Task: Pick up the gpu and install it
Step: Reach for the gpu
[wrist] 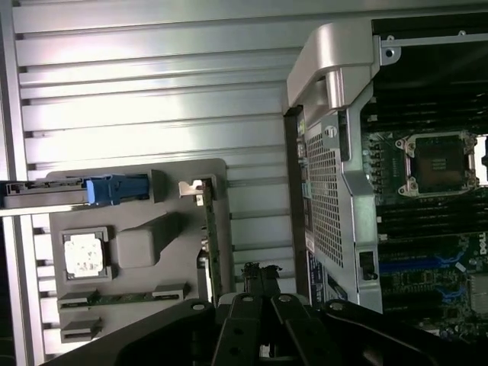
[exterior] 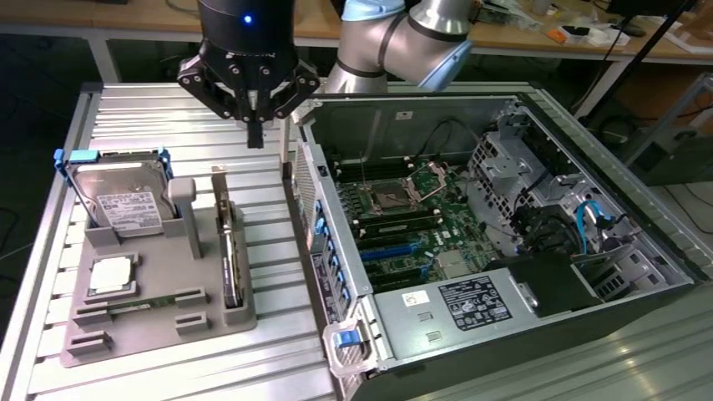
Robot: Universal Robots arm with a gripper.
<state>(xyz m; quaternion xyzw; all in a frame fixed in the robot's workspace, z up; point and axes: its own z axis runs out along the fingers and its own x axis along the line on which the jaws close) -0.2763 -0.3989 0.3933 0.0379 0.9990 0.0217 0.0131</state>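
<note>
Gripper (exterior: pixel 255 127) is hanging over the bench (exterior: pixel 156 113) w/ fingers clenched together. Nothing is sitting btwn them and they're touching nothing. Tips are pointing down above the bench, near the corner of the grey holder (exterior: pixel 156 322) where the gpu's bracket end is standing; there's clear air btwn tips and card. In the wrist view the gripper (wrist: pixel 259 278) is showing the same closed tips over the ribbed bench top, btwn holder and PC case (wrist: pixel 335 152).

The gpu (exterior: pixel 229 242) is sitting edge-on, upright, in the slot along the holder's edge that's facing the PC case, i.e. not picked up. In the wrist view the gpu (wrist: pixel 212 236) is reading as a thin green strip w/ a silver tab at one end.

Hard drive (exterior: pixel 123 196) w/ blue frame is leaning at the holder's opposite corner on the gripper's end. CPU (exterior: pixel 112 274) is lying flat mid-holder. The PC case is lying open on the bench's exterior-view right side, motherboard (exterior: pixel 412 217) facing up.
</note>
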